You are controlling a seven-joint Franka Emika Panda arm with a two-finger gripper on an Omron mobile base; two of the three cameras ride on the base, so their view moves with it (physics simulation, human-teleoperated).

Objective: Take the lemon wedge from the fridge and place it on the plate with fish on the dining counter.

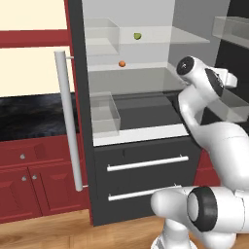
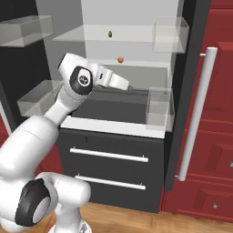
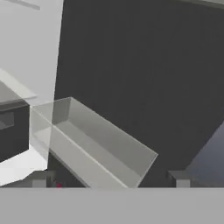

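Showing no readable writing, fridge (image 1: 146,160) shelves lemon wedge (image 1: 137,36).

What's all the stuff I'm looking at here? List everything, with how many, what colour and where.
fridge: one, dark grey, doors open, pale inside, centre.
lemon wedge: one, yellow-green, upper glass shelf.
orange ball: one, orange, the shelf below the wedge.
door bins: several, clear, on the inside of both open doors.
fridge drawers: two, dark grey with silver bar handles, below the shelves.
door handles: two, long, silver, one on each open door.
cabinets: red, either side of the fridge; black marbled top on the left one.
floor: wood, brown.
gripper: one, grey tips, open, pointed at a door bin.
arm: one, white with dark joints, in front of the fridge.
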